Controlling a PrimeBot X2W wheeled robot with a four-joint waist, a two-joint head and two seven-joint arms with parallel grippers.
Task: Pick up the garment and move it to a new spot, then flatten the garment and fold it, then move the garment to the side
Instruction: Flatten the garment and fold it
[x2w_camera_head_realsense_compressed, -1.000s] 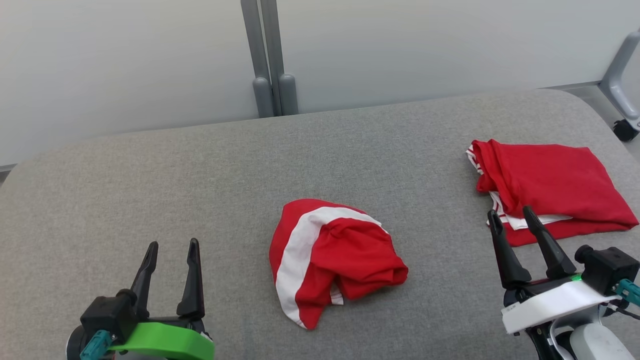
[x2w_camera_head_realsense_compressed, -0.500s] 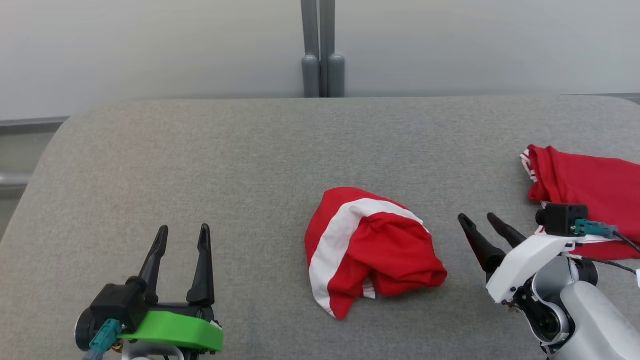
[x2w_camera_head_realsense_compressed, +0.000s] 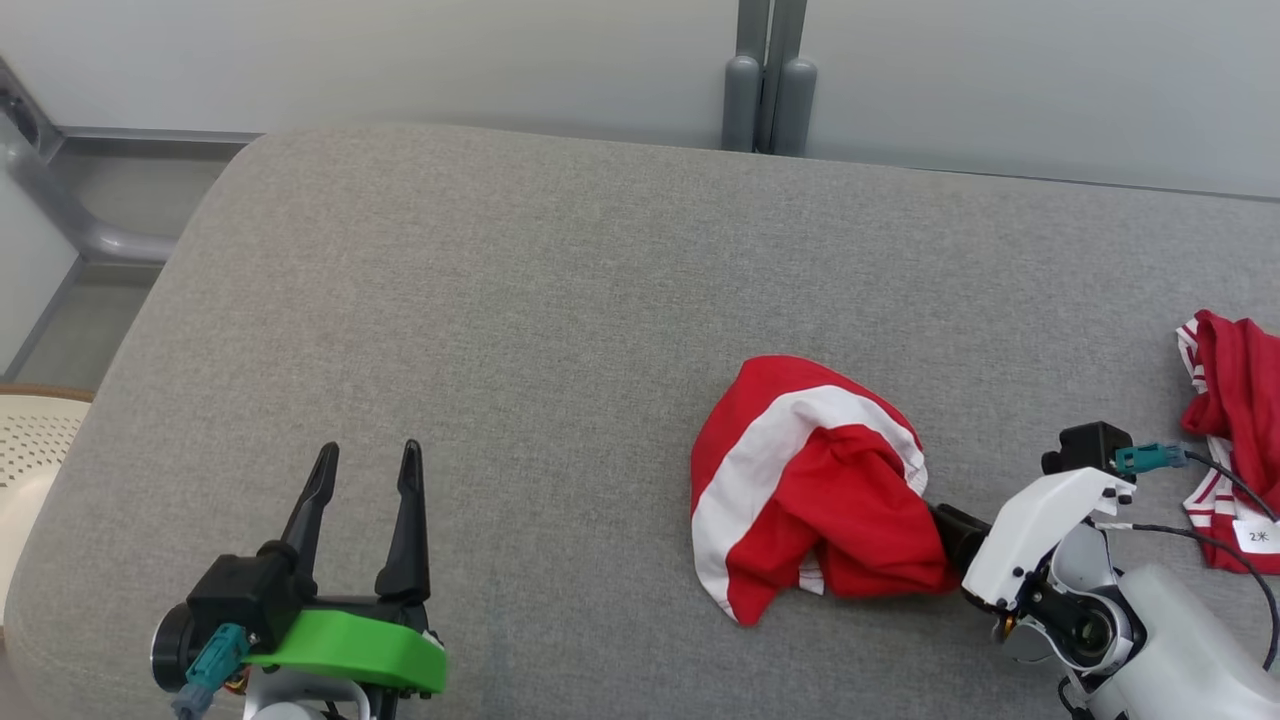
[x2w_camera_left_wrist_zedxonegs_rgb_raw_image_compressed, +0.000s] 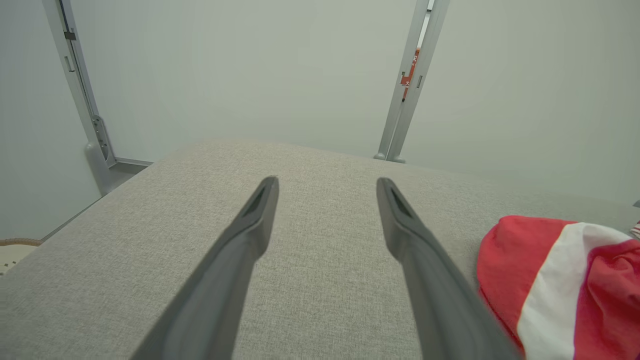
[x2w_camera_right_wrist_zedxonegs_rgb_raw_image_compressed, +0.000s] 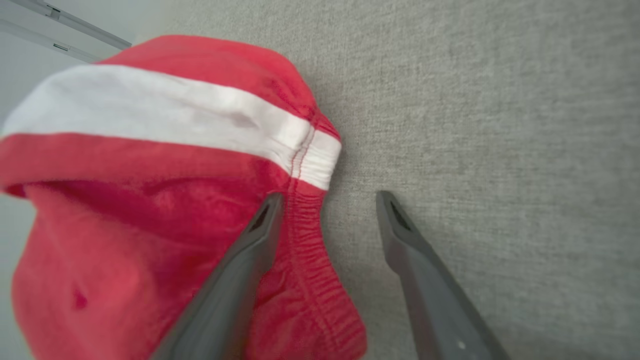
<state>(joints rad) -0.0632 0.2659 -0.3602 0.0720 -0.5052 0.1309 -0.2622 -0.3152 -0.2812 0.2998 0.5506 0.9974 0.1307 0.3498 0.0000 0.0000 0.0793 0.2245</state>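
R fingers (x2w_camera_right_wrist_zedxonegs_rgb_raw_image_compressed: 239, 270) are seen apart at the garment (x2w_camera_head_realsense_compressed: 810, 480) edge, tips hidden by it from the head cam. L fingers (x2w_camera_head_realsense_compressed: 405, 530) are held apart. 2nd red cloth (x2w_camera_head_realsense_compressed: 1235, 390) is cut off.

The grey fabric tabletop (x2w_camera_head_realsense_compressed: 520, 300) backs onto a pale partition wall (x2w_camera_head_realsense_compressed: 400, 50), with grey posts (x2w_camera_head_realsense_compressed: 790, 110) at its far edge. A second red garment (x2w_camera_head_realsense_compressed: 1235, 400) with white trim lies at the right edge. A cream perforated object (x2w_camera_head_realsense_compressed: 30, 450) sits beyond the left edge.
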